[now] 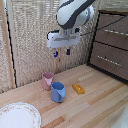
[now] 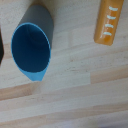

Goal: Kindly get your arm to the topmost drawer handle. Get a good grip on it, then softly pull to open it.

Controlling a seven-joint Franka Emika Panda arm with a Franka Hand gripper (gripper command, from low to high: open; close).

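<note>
1. the arm [image 1: 75, 14] is seen high over the wooden desk [image 1: 95, 100], toward its far edge, in front of a woven screen [image 1: 30, 30].
2. the gripper [image 1: 62, 52] hangs below the arm with its blue tips pointing down; the tips stand wide apart and nothing is held between them.
3. the drawer [image 1: 114, 33] is found in a dark cabinet at the far corner of the desk on the exterior view's right, and its front sits flush.
4. the drawer handle [image 1: 116, 32] is seen as a thin silver bar across that front, well apart from the gripper.
5. a lower drawer front [image 1: 107, 59] with its own bar is seen beneath it.
6. a blue cup [image 1: 58, 92] is set mid-desk, touching or just beside a pink cup [image 1: 48, 80]; in the wrist view the blue cup [image 2: 32, 47] is viewed from above.
7. an orange block [image 1: 78, 89] lies just beside the cups, toward the cabinet; it also shows in the wrist view [image 2: 108, 21].
8. a patterned plate [image 1: 17, 116] is placed at the near corner on the exterior view's left.
</note>
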